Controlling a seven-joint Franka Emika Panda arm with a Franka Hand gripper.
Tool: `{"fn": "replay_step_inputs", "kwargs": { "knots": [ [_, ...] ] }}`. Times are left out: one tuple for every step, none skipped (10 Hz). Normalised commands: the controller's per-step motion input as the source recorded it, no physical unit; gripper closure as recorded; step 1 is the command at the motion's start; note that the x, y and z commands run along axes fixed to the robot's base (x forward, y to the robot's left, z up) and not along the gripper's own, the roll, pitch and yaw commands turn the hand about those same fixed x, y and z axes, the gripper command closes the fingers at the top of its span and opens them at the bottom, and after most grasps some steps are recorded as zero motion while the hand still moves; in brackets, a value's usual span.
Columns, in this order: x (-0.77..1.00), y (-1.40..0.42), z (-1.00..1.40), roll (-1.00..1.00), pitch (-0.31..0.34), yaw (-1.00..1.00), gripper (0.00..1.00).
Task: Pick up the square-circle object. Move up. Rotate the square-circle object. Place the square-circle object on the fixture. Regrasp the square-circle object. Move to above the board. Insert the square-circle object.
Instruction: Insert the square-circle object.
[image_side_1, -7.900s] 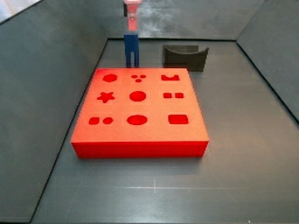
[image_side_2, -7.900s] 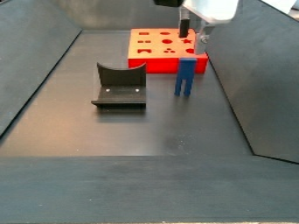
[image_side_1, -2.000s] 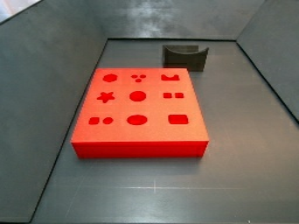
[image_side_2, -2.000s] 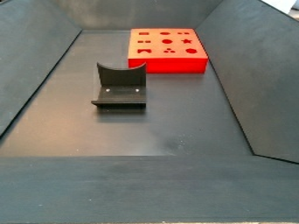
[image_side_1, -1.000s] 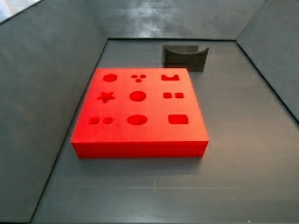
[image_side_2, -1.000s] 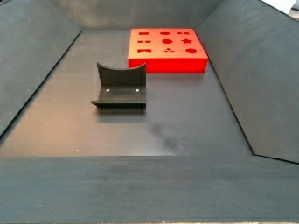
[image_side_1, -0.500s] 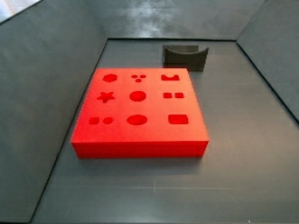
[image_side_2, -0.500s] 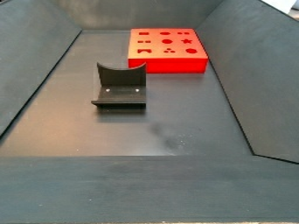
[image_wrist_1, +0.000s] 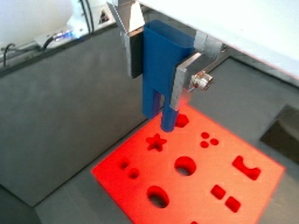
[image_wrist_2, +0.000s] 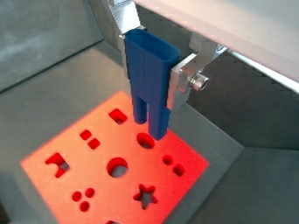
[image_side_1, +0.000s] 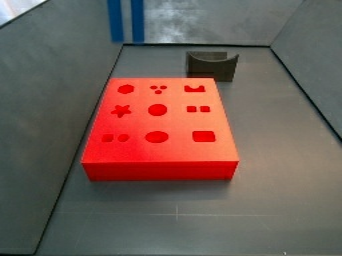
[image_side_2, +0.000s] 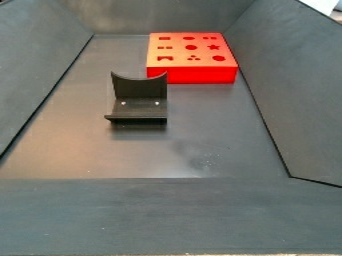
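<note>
Gripper (image_wrist_1: 159, 54) clamps square-circle object (image_wrist_1: 163, 70), prongs down, above board (image_wrist_1: 193, 166).

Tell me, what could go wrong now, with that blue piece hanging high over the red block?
The end effector holds the square-circle object by its upper part only, prongs down, well above the board.
1. With so many similar cut-outs, the prongs might come down over the wrong one.
2. A slight tilt or turn in the grip could jam the prongs on the red surface.
3. If the grip slips, the piece could drop onto the board.
</note>
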Motion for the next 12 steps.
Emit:
{"fn": "replay_step_inputs", "kwargs": {
  "knots": [
    [-0.17,-0.07,-0.76,0.0,0.0,0.17,1.0],
    [-0.16,-0.03,-0.71,-0.02,0.0,0.01,1.0],
    [-0.12,-0.07,-0.73,-0.05,0.0,0.0,1.0],
    [-0.13,-0.15,-0.78,-0.02,0.0,0.0,1.0],
    [-0.03,-0.35,-0.8,0.0,0.0,0.0,1.0],
    [-0.01,-0.34,-0.75,0.02,0.0,0.09,1.0],
    [-0.02,-0.3,-0.73,0.07,0.0,0.14,1.0],
    [-0.01,-0.26,-0.74,0.09,-0.003,0.1,1.0],
    [-0.08,-0.19,-0.64,0.19,-0.016,0.11,1.0],
    [-0.19,-0.17,-0.63,0.27,-0.071,0.14,1.0],
    [-0.16,-0.1,-0.57,0.31,-0.09,0.15,1.0],
    [-0.06,-0.03,-0.45,0.35,-0.113,0.12,1.0]
  ]
}}
